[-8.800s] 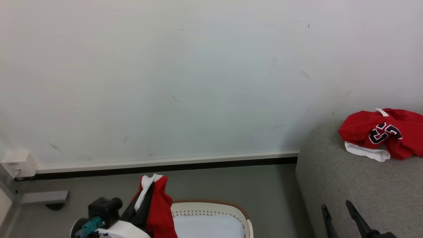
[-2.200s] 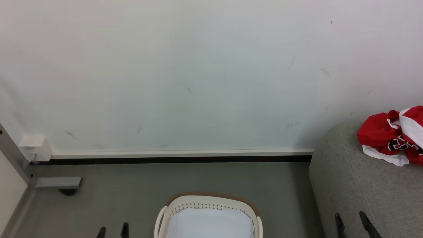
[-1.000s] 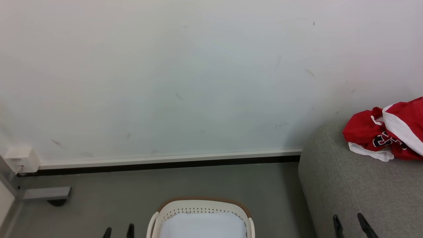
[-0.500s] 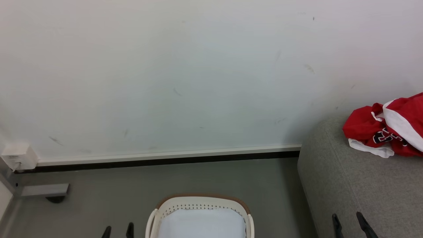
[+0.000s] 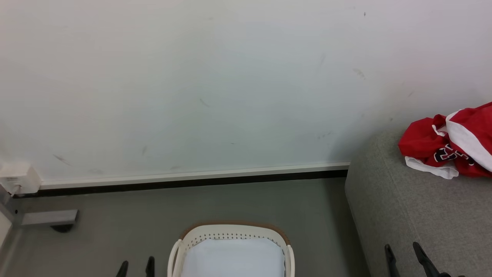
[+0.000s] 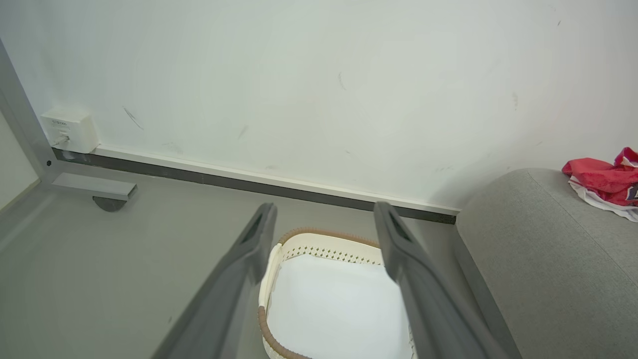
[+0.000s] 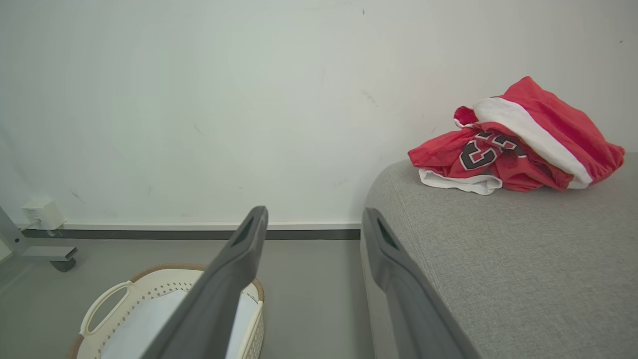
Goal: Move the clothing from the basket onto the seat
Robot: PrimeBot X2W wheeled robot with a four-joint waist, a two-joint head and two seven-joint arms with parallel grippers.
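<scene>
Red clothing [image 5: 449, 144] with white trim and black numerals lies bunched on the grey sofa seat [image 5: 423, 215] at the right, near the wall; it also shows as clothing [image 7: 513, 144] on the seat [image 7: 523, 259] and clothing [image 6: 605, 179]. The white basket [image 5: 230, 232] with its brown rim stands on the floor at bottom centre, its white inside bare. My left gripper [image 5: 136, 266] is open beside the basket's left side, and in its wrist view the gripper [image 6: 324, 214] hangs over the basket [image 6: 319, 244]. My right gripper [image 5: 403, 250] is open over the seat's near part, with nothing between its fingers [image 7: 249, 234].
A pale wall with a white-and-black skirting strip [image 5: 192, 181] closes the back. A white socket box [image 5: 17, 177] and a grey metal foot with a castor [image 5: 50, 219] sit at the far left. Grey-green floor [image 5: 230, 200] lies between basket, wall and sofa.
The garment my left gripper held over the basket 8.8 s ago now lies on the pile on the seat, and both grippers are low and open. Lately the camera has tilted slightly.
</scene>
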